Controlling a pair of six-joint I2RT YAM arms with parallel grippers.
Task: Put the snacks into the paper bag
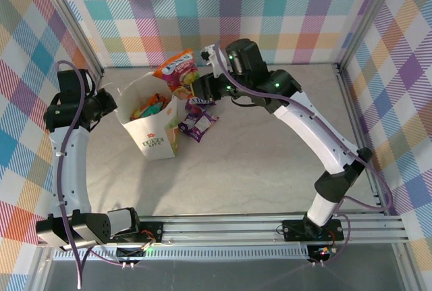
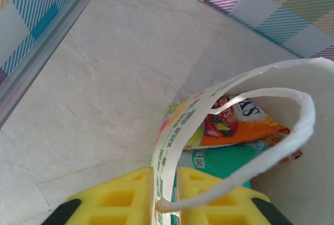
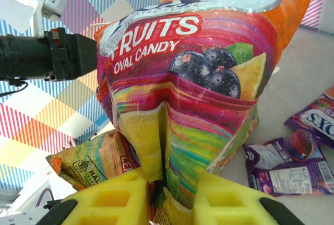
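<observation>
The right hand (image 3: 168,186) is clamping tight on the orange-red packet (image 3: 198,79), hanging it over the paper bag (image 1: 154,141) at its one o'clock rim; the left hand (image 2: 164,188) is nipping the nine o'clock wall. Dropped off-centre, the packet is risking catching the rim and tipping out.
</observation>
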